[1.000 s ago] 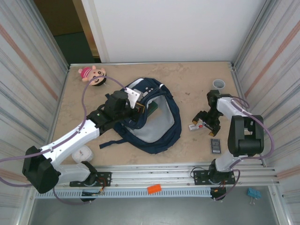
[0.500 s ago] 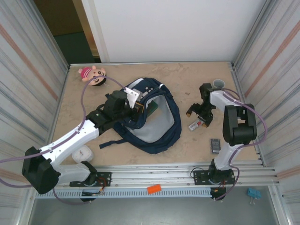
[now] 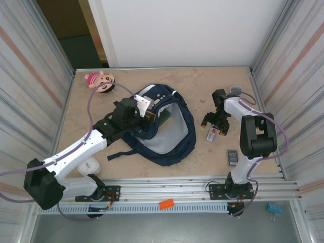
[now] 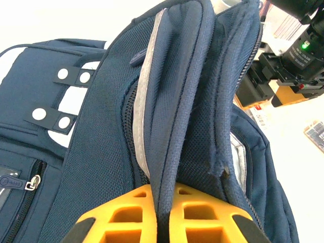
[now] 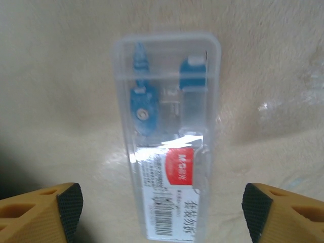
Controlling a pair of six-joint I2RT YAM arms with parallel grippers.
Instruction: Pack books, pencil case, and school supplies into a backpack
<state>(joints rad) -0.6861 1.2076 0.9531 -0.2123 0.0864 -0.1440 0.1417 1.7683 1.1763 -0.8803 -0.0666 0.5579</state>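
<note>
The navy backpack [image 3: 169, 136] lies open in the middle of the table, its pale grey lining showing. My left gripper [image 3: 147, 117] is shut on the raised rim of its mouth; in the left wrist view the yellow fingers [image 4: 126, 215] pinch a fold of the blue fabric [image 4: 172, 126]. A dark green edge, perhaps the pencil case [image 3: 166, 116], shows inside the mouth. My right gripper [image 5: 161, 207] hangs open just above the clear supply box with a red label [image 5: 169, 152] [image 3: 211, 134], one fingertip on each side, not touching. The dark calculator-like device [image 3: 232, 156] lies nearer. The books are hidden.
A pink plush doll [image 3: 101, 82] lies at the back left and a grey cup [image 3: 236, 91] at the back right, just behind my right arm. A white round item [image 3: 91, 164] sits by the left arm. Metal walls close in both sides.
My right gripper has swung left and back, turned over the clear box, and its jaws have narrowed a little. The box now lies more lengthwise. The left arm has not moved.
</note>
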